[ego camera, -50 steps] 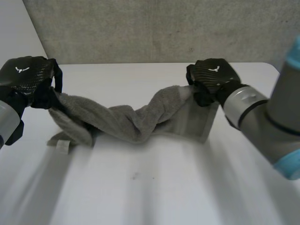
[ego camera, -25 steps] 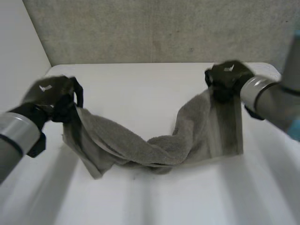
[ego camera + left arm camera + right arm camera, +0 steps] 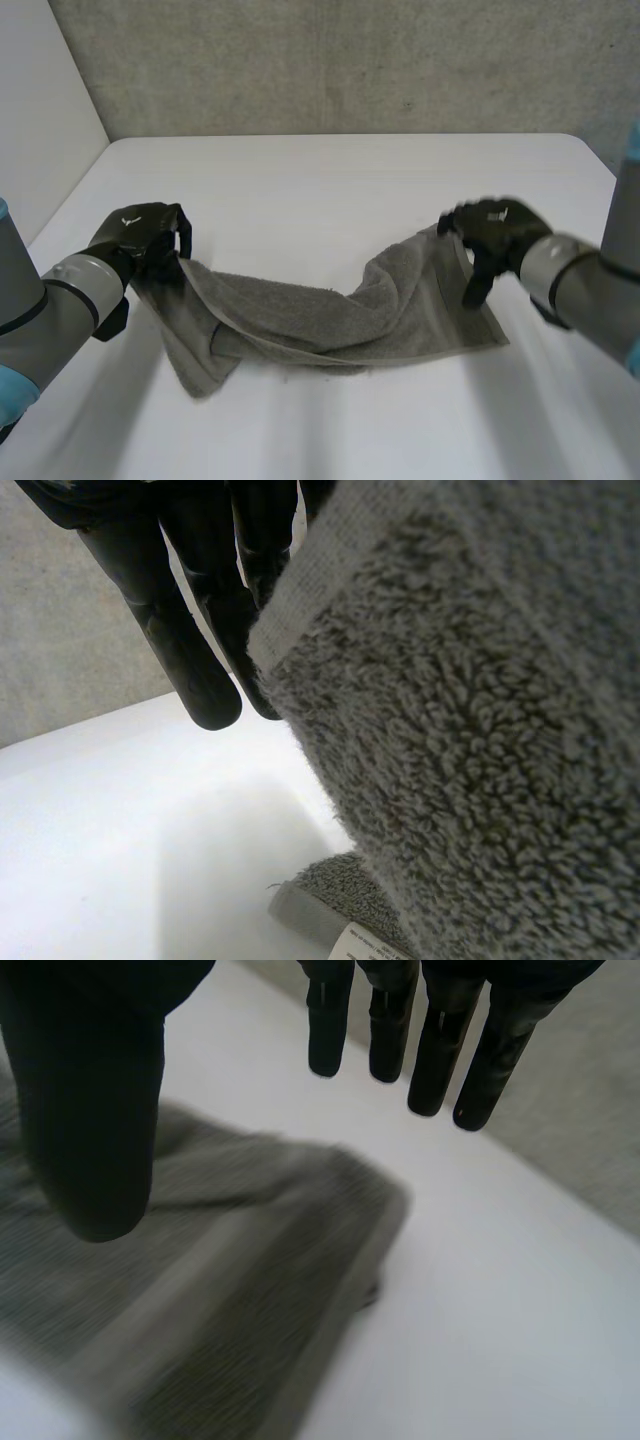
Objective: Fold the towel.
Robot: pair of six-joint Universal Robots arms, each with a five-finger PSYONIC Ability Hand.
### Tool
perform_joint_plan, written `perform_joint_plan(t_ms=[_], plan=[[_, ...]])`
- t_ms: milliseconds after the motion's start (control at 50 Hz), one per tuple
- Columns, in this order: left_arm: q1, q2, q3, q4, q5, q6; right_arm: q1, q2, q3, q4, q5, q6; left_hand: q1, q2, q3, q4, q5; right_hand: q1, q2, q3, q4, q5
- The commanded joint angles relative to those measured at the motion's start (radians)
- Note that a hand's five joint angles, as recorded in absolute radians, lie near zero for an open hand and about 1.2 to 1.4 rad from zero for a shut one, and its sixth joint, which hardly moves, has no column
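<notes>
The towel lay as a rumpled, sagging band across the near half of the white surface. Its middle was bunched and resting down, and its nearest flap trailed below the left hand. That hand held the towel's left end lifted off the surface, the cloth pinched up beside its fingers in the left wrist view. The right hand sat at the towel's right corner with its fingers straight and its thumb spread wide, gripping nothing, while the cloth lay under its palm. Beyond both hands the surface ran on to a grey wall.

The step in hand looked like spreading the towel out, with no fold made yet. The next move would likely call for the right hand to close on its corner, so that both hands could draw the cloth taut and flat before bringing one end over the other.
</notes>
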State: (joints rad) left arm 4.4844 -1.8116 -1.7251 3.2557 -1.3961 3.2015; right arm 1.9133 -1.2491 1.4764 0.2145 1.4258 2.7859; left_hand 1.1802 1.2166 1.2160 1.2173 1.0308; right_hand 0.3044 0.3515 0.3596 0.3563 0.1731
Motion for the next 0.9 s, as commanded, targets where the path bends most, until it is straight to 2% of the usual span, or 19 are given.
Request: perform_joint_plan(t_ms=[20, 60, 160, 280, 900], plan=[[0.004, 0.002, -0.014, 0.016, -0.001, 0.000, -0.045, -0.015, 0.211, -0.124, -0.056, -0.060, 0.216, 0.180, 0.180, 0.179, 0.191, 0.215, 0.168, 0.160, 0.163, 0.172], [0.006, 0.002, -0.018, 0.016, -0.001, 0.000, -0.082, -0.016, 0.274, -0.211, -0.071, -0.094, 0.216, 0.180, 0.180, 0.179, 0.191, 0.259, 0.212, 0.204, 0.207, 0.216], [0.007, 0.002, -0.025, 0.018, -0.001, 0.000, -0.100, 0.013, 0.323, -0.303, -0.111, -0.158, 0.216, 0.180, 0.180, 0.179, 0.191, 0.335, 0.288, 0.280, 0.283, 0.292], [0.006, 0.000, -0.033, 0.027, -0.003, 0.000, -0.120, 0.072, 0.334, -0.329, -0.116, -0.213, 0.216, 0.180, 0.180, 0.179, 0.191, 0.353, 0.306, 0.298, 0.301, 0.310], [0.009, -0.003, -0.041, 0.050, -0.003, 0.000, -0.122, 0.178, 0.301, -0.468, -0.108, -0.236, 0.216, 0.180, 0.180, 0.179, 0.191, 0.512, 0.464, 0.456, 0.460, 0.468]])
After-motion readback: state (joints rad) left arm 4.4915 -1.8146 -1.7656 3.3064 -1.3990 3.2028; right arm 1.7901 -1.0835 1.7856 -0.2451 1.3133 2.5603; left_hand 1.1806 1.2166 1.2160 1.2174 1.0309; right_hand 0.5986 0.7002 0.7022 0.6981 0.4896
